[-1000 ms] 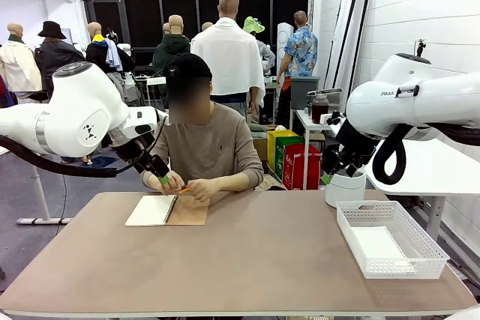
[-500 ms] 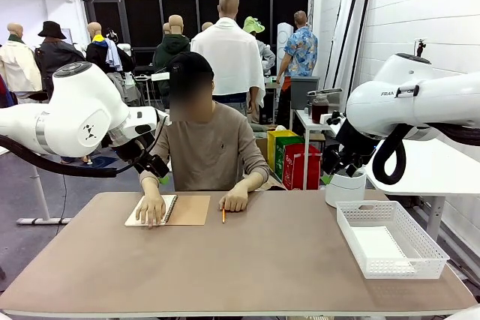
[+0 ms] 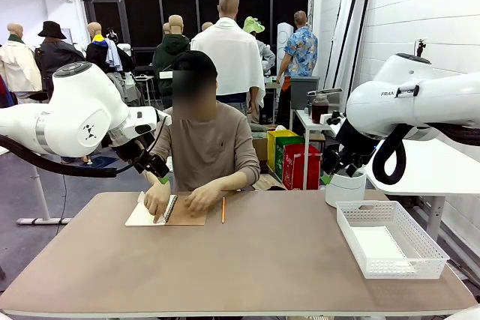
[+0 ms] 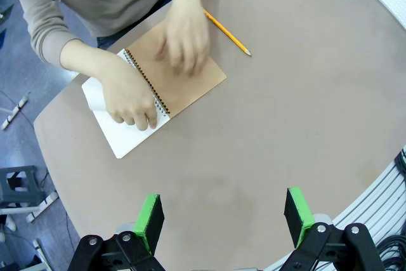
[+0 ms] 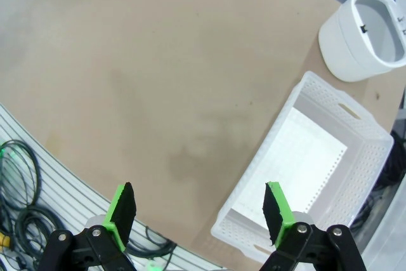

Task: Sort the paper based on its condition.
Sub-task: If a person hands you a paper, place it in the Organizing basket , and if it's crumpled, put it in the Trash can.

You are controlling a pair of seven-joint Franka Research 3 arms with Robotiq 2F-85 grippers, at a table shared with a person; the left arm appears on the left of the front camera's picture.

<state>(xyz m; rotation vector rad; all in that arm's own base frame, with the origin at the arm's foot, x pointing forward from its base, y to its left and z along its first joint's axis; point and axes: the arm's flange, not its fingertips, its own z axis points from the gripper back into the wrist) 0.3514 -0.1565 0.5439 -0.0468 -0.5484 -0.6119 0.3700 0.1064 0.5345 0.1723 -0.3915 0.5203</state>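
A white sheet of paper (image 5: 306,162) lies flat inside the white mesh basket (image 5: 257,160), below and to the right of my open right gripper (image 5: 198,211). In the front view the same paper (image 3: 381,247) rests in the basket (image 3: 420,249) at the table's right. At the far side lies an open spiral notebook (image 4: 190,84), and a person's hands press on its white page (image 4: 124,138) and brown cover. The page's outer corner curls up. My left gripper (image 4: 223,217) hangs open high above the table, nothing between its fingers. It sits beside the person's shoulder in the front view (image 3: 161,176).
An orange pencil (image 3: 223,210) lies just right of the notebook (image 3: 187,213). A white round bin (image 3: 345,187) stands beyond the basket, under my right gripper (image 3: 328,170). Bare tabletop (image 3: 247,260) spreads across the middle and front.
The person put the pencil down on the table, then set both hands on the notebook, and the page's edge has begun to lift. Neither arm has moved.
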